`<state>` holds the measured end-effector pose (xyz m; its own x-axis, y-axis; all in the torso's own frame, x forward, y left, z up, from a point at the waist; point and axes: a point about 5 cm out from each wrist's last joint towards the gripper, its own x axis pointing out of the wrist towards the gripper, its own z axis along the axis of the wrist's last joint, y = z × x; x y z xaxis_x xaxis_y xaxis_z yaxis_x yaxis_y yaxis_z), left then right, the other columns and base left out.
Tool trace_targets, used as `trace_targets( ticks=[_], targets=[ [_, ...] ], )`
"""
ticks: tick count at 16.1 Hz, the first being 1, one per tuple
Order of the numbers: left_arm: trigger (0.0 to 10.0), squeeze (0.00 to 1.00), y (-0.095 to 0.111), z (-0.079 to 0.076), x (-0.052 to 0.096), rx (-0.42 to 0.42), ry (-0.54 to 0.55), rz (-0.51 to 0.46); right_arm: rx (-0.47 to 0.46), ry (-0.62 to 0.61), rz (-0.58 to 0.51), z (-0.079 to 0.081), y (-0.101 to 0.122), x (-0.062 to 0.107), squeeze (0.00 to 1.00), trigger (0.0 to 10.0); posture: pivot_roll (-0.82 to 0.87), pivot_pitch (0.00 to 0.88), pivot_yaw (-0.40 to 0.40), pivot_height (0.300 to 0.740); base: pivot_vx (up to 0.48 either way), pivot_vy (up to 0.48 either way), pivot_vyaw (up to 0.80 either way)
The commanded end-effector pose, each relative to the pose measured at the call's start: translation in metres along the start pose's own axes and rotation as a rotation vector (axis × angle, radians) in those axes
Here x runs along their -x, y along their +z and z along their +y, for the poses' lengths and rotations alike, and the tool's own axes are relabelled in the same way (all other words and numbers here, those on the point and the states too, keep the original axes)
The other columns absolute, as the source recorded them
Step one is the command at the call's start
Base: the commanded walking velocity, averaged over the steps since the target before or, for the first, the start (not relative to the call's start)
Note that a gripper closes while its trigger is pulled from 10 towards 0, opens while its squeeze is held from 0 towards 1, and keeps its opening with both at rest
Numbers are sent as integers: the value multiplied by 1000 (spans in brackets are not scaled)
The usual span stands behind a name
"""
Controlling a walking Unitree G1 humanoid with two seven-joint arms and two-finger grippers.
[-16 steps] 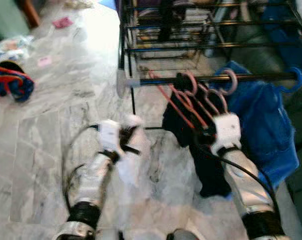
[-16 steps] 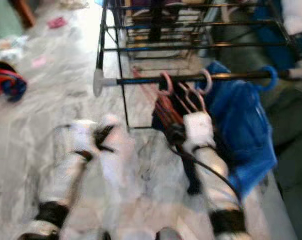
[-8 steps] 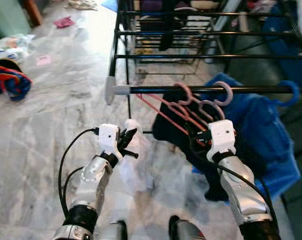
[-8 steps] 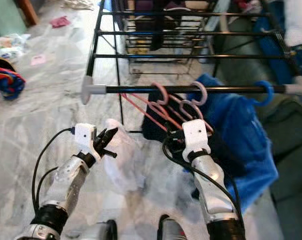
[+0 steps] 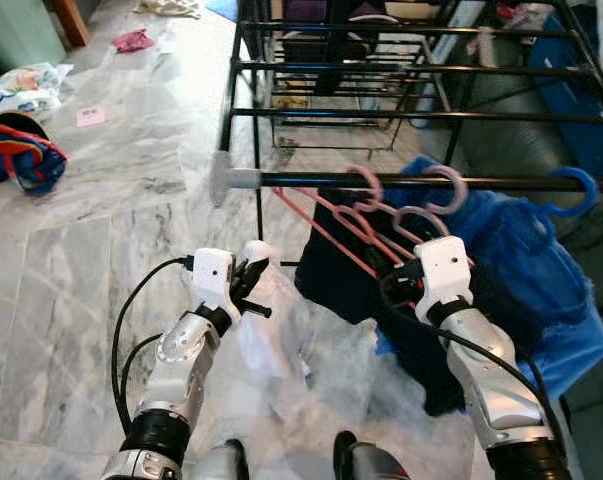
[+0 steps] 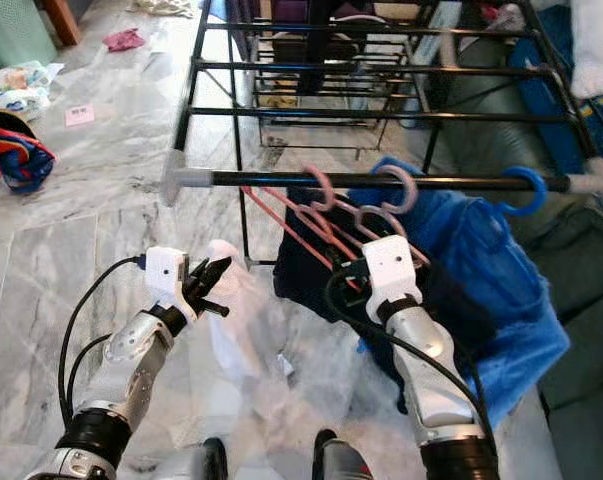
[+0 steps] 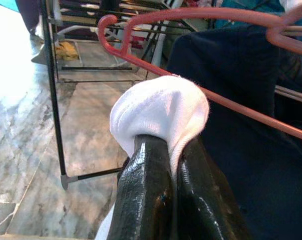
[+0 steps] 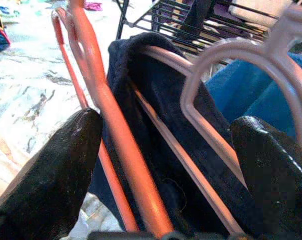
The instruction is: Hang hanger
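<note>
Right gripper [image 8: 166, 150] has its fingers spread around the salmon hanger [image 5: 326, 222], whose long bar slants down from the black rail [image 5: 401, 181] just beyond. Its hook points up over that rail. Left gripper [image 7: 166, 165] pinches a white cloth [image 7: 158, 112].

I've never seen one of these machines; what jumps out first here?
A bundle of pink hangers carrying a dark garment hooks on the black drying rack's rail, and the open right gripper straddles them. The left gripper pinches a white cloth. A blue garment hangs alongside.
</note>
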<state>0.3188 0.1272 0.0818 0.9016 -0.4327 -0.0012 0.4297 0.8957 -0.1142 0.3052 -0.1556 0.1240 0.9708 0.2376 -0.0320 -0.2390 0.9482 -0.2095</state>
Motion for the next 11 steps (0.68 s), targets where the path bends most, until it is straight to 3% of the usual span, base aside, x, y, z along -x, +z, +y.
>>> trace_targets(
  ticks=[1,4,11],
  targets=[
    [10000,0,4,4,2,-11,4,-12,-12,22,-2,6,2,0,0,10000,-45,235,-11,740,0,480,0],
    [10000,0,4,3,2,-8,0,-10,-12,23,-3,8,3,1,0,10000,-46,236,-11,740,0,480,0],
    [10000,0,2,1,4,-18,-14,-2,8,-20,30,3,-2,0,0,10000,-44,244,-11,740,0,0,0]
  ],
)
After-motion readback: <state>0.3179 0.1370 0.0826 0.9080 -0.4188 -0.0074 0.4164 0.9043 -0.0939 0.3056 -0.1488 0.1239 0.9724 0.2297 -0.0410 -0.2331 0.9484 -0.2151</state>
